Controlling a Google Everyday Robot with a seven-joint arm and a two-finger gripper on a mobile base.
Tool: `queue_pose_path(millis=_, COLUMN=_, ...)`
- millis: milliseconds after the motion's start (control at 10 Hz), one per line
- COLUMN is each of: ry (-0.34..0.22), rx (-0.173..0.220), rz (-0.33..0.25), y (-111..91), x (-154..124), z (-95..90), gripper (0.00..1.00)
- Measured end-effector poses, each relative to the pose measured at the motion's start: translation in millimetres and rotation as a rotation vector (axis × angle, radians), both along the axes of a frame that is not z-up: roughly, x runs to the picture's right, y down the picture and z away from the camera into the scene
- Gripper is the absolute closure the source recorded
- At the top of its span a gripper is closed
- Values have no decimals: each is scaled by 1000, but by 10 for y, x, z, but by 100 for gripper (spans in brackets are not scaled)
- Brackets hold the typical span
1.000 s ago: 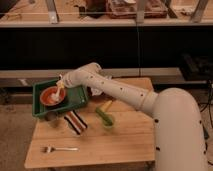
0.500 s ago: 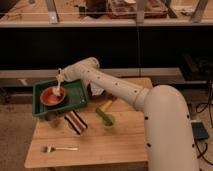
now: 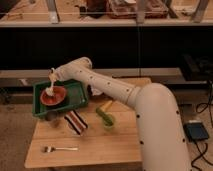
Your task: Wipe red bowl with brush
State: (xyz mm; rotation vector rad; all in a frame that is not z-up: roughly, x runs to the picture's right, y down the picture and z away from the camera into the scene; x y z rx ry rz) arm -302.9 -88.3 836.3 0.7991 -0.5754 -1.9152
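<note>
Standing near-upright: brush (image 3: 51, 86) head-down in red bowl (image 3: 58, 97), end effector (image 3: 54, 75) gripping above.

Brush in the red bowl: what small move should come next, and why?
Probably sweep the brush across the bowl. The brush hangs upright under the gripper over the tray, its head down in the bowl, so a short sideways stroke should wipe it.

The gripper (image 3: 53, 75), above the back of the tray (image 3: 78, 96), has shifted slightly left over the last second. The brush (image 3: 50, 89) below it has slid from the right side of the bowl (image 3: 57, 98) toward its left. The arm's bulky elbow (image 3: 155, 115) has swung left too.
</note>
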Motion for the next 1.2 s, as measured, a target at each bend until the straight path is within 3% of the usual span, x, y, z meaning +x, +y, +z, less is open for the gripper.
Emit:
queue_pose_path(millis=500, ry=-65, rx=-1, rz=-48, y=299, x=-23, z=-288, gripper=100)
queue_pose_path(millis=700, ry=-55, rx=-19, rz=-48, y=422, x=217, z=-236, gripper=100)
queue_pose_path(millis=900, ry=-32, rx=-22, rz=-23, y=367, x=448, z=-151, gripper=100)
queue_pose_path(millis=1200, ry=15, rx=-8, rz=7, y=127, x=582, z=40, gripper=100)
